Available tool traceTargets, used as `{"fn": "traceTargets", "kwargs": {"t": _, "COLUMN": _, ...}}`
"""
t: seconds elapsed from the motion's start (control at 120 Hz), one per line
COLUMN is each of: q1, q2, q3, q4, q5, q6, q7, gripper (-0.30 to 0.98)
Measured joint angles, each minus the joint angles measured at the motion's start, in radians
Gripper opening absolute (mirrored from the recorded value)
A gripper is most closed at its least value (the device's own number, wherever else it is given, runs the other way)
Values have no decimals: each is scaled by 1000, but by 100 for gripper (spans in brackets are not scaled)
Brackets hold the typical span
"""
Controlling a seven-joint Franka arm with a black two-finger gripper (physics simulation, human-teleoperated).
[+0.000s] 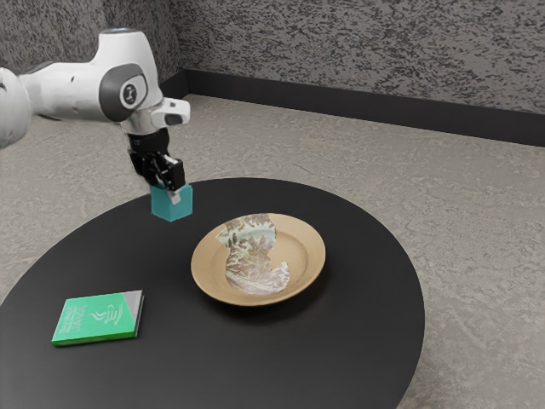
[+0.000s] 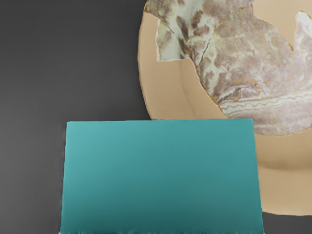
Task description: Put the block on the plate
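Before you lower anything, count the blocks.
1: the teal block, held in the claw, off toward the exterior view's left from the plate and not on it. A small one could be hidden behind the claw.

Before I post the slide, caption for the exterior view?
Gripper holding the teal block above the round black table, off to one side of the plate; green book nearby.

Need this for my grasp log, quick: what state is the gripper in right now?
Gripper: closed, holding the teal block.
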Motion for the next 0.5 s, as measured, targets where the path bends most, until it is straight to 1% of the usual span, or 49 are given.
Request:
{"fn": "traceTargets", "kwargs": {"t": 0.283, "q1": -144, "q2": 74, "q3": -1, "q4": 88, "q5": 15, "q6": -33, "q7": -51, "gripper": 33}}
{"fn": "traceTargets", "kwargs": {"t": 0.5, "q1": -159, "q2": 170, "q3": -13, "q4": 218, "q5": 15, "q6": -68, "q7": -87, "gripper": 33}}
